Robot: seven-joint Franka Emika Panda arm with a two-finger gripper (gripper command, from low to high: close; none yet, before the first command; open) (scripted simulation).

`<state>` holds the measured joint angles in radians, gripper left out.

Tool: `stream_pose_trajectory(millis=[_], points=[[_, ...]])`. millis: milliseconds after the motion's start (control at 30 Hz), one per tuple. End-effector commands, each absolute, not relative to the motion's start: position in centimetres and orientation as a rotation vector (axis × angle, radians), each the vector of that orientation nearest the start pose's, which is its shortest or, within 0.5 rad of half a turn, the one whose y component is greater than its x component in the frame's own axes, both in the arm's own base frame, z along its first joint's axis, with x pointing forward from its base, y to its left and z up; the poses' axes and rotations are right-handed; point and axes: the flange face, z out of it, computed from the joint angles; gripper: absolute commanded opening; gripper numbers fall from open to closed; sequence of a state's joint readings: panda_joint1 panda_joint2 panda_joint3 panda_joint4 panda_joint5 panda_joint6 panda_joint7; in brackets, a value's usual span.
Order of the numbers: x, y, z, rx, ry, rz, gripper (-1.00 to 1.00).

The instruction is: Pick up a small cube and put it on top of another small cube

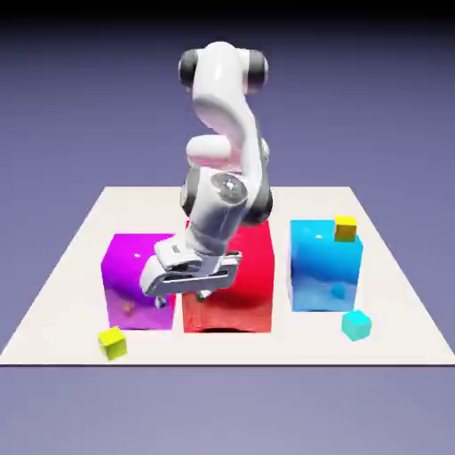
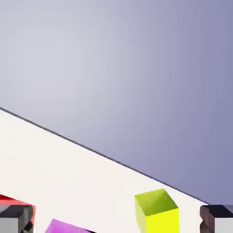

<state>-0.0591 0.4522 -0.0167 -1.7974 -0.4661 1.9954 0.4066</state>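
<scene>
The tiny lime-yellow cube [image 1: 113,343] sits on the white table [image 1: 80,258] near its front edge, below and toward the exterior view's left of the hand [image 1: 184,298], which hangs released, holding nothing.

Small cube [image 1: 113,342] before leftmost big cube [image 1: 138,280] (exterior view's left).

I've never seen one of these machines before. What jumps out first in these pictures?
Three big glossy cubes stand in a row on the white table: magenta, red and blue. The white robot arm bends over them, its hand hanging in front of the magenta and red ones. Tiny cubes dot the scene: lime-yellow at the front, teal, and golden-yellow atop the blue cube.
</scene>
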Motion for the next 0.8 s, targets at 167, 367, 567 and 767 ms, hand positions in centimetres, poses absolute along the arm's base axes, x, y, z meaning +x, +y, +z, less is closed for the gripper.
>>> stream_pose_trajectory(millis=[167, 367, 567, 767], points=[[64.2, -10.6, 22.8, -3.626, 0.316, 0.755, 0.0], [64.9, -13.8, 17.1, -3.63, 0.248, 1.223, 0.0], [64.3, -16.8, 11.7, -3.542, 0.22, 1.713, 0.0], [62.7, -19.0, 7.1, -3.377, 0.239, 2.158, 0.0]])
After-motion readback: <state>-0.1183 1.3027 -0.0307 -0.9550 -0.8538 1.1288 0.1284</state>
